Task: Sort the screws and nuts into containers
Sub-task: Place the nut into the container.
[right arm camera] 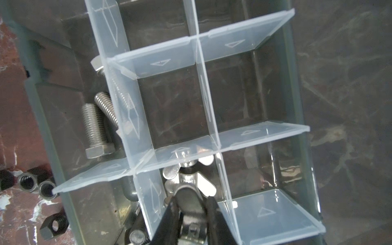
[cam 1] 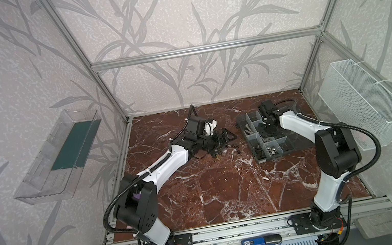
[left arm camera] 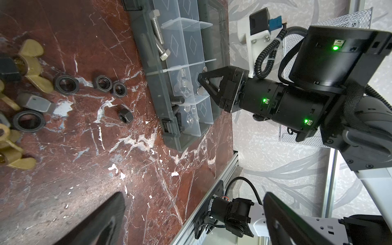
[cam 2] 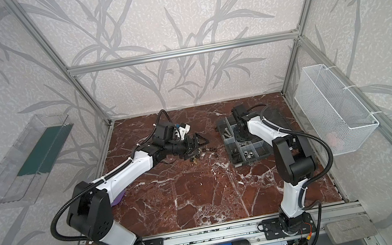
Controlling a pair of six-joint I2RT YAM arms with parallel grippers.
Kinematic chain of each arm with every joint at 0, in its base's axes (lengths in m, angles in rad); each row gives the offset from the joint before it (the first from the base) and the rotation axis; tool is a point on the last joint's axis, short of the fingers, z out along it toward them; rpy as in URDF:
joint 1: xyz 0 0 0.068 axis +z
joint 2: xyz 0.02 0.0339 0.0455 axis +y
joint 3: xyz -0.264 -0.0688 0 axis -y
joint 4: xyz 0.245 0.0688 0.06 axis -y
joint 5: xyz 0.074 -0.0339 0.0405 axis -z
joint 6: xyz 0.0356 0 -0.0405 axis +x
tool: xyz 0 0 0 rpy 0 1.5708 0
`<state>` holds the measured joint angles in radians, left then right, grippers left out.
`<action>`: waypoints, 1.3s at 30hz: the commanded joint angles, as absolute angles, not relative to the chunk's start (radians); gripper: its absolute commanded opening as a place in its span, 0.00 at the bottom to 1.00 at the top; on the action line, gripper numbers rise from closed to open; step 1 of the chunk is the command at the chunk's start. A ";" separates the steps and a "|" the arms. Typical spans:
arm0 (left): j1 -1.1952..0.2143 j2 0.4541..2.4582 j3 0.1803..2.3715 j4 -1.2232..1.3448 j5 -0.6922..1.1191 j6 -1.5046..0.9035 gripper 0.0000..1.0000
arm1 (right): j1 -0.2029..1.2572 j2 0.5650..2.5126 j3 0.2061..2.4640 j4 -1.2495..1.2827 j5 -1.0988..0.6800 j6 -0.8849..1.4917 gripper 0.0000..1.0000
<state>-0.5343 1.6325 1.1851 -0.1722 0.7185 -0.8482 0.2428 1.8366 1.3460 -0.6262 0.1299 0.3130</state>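
Observation:
The dark grey organizer box (cam 1: 245,133) (cam 2: 225,142) lies at the back right of the marble table, its containers split by translucent dividers (right arm camera: 163,59). My right gripper (right arm camera: 191,200) (cam 1: 266,130) is down inside one compartment, opening around a silver wing nut (right arm camera: 188,188), with more silver wing nuts (right arm camera: 169,172) just beyond it. Three silver bolts (right arm camera: 94,127) (left arm camera: 158,36) lie in a side compartment. Loose screws and nuts (cam 1: 221,151) (cam 2: 196,156) lie left of the box: brass wing nuts (left arm camera: 31,63) and dark hex nuts (left arm camera: 66,84). My left gripper (left arm camera: 191,220) (cam 1: 224,137) hovers open beside this pile, holding nothing.
The box's smoky lid (right arm camera: 339,84) lies open flat on the far side of the box. A white wire-mesh basket (cam 1: 363,100) hangs on the right wall and a clear bin with a green strip (cam 1: 60,156) on the left wall. An aluminium rail (cam 1: 234,230) edges the table front.

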 commanded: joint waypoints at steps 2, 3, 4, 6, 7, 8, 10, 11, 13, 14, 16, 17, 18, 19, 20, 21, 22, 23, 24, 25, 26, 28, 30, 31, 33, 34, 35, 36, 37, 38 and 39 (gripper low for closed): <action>-0.535 1.611 1.173 -0.186 0.705 -0.843 1.00 | 0.231 1.860 1.371 -0.616 0.130 0.295 0.27; -0.536 1.613 1.173 -0.184 0.704 -0.844 1.00 | 0.230 1.864 1.372 -0.615 0.132 0.295 0.28; -0.536 1.614 1.172 -0.184 0.705 -0.844 1.00 | 0.229 1.867 1.372 -0.615 0.132 0.293 0.29; -0.536 1.613 1.172 -0.184 0.704 -0.844 1.00 | 0.229 1.872 1.370 -0.615 0.128 0.293 0.32; -0.535 1.612 1.172 -0.184 0.703 -0.843 1.00 | 0.229 1.873 1.370 -0.615 0.125 0.292 0.33; -0.535 1.614 1.172 -0.184 0.704 -0.844 1.00 | 0.228 1.874 1.372 -0.616 0.121 0.292 0.33; -0.536 1.615 1.171 -0.184 0.703 -0.844 0.99 | 0.228 1.868 1.373 -0.623 0.107 0.293 0.34; -0.535 1.615 1.171 -0.184 0.703 -0.844 1.00 | 0.229 1.862 1.373 -0.625 0.101 0.293 0.34; -0.534 1.612 1.169 -0.188 0.700 -0.840 0.99 | 0.229 1.839 1.373 -0.628 0.090 0.294 0.36; -0.532 1.611 1.169 -0.191 0.699 -0.839 1.00 | 0.229 1.827 1.373 -0.630 0.081 0.290 0.36; -0.527 1.608 1.166 -0.192 0.696 -0.839 0.99 | 0.229 1.800 1.374 -0.632 0.056 0.284 0.37; -0.522 1.604 1.161 -0.189 0.695 -0.842 0.99 | 0.230 1.786 1.374 -0.631 0.039 0.282 0.38; -0.516 1.599 1.153 -0.178 0.695 -0.849 0.99 | 0.231 1.772 1.376 -0.631 0.022 0.282 0.40; -0.510 1.595 1.148 -0.170 0.695 -0.852 0.99 | 0.235 1.761 1.379 -0.632 0.010 0.282 0.41; -0.503 1.590 1.146 -0.170 0.696 -0.852 0.99 | 0.242 1.750 1.383 -0.638 0.008 0.281 0.41; -0.496 1.586 1.145 -0.173 0.697 -0.850 0.99 | 0.252 1.739 1.387 -0.641 0.010 0.282 0.41; -0.489 1.582 1.143 -0.173 0.699 -0.849 1.00 | 0.262 1.729 1.387 -0.641 0.011 0.280 0.42; -0.481 1.577 1.140 -0.175 0.700 -0.847 1.00 | 0.275 1.720 1.387 -0.637 0.012 0.278 0.43; -0.472 1.572 1.136 -0.175 0.703 -0.848 0.99 | 0.290 1.714 1.389 -0.634 0.015 0.278 0.43; -0.465 1.567 1.130 -0.174 0.706 -0.849 0.99 | 0.306 1.713 1.392 -0.633 0.016 0.277 0.43; -0.454 1.559 1.123 -0.171 0.709 -0.852 0.99 | 0.327 1.712 1.396 -0.629 0.020 0.275 0.43; -0.433 1.544 1.100 -0.154 0.720 -0.866 1.00 | 0.370 1.717 1.408 -0.626 0.031 0.267 0.44; -0.409 1.530 1.075 -0.131 0.734 -0.882 0.99 | 0.416 1.731 1.420 -0.615 0.042 0.262 0.44; -0.400 1.524 1.063 -0.126 0.739 -0.887 1.00 | 0.434 1.738 1.424 -0.609 0.041 0.260 0.44; -0.380 1.509 1.034 -0.112 0.750 -0.896 0.99 | 0.473 1.759 1.441 -0.598 0.041 0.257 0.44; -0.370 1.500 1.021 -0.108 0.755 -0.901 0.99 | 0.493 1.771 1.453 -0.597 0.041 0.255 0.44; -0.362 1.493 1.008 -0.104 0.758 -0.902 1.00 | 0.511 1.780 1.462 -0.591 0.040 0.252 0.44; -0.353 1.486 0.995 -0.097 0.762 -0.906 0.99 | 0.530 1.792 1.473 -0.585 0.040 0.250 0.44; -0.345 1.479 0.985 -0.093 0.766 -0.909 1.00 | 0.546 1.804 1.483 -0.581 0.040 0.249 0.44; -0.336 1.473 0.969 -0.085 0.771 -0.914 1.00 | 0.563 1.823 1.496 -0.578 0.038 0.247 0.44; -0.328 1.467 0.957 -0.080 0.775 -0.916 0.99 | 0.579 1.842 1.510 -0.576 0.037 0.246 0.45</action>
<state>-0.3431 1.5028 0.9813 -0.1169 0.7437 -0.8940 0.5518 1.7988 1.4757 -0.5888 0.0353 0.2604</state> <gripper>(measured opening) 0.995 0.446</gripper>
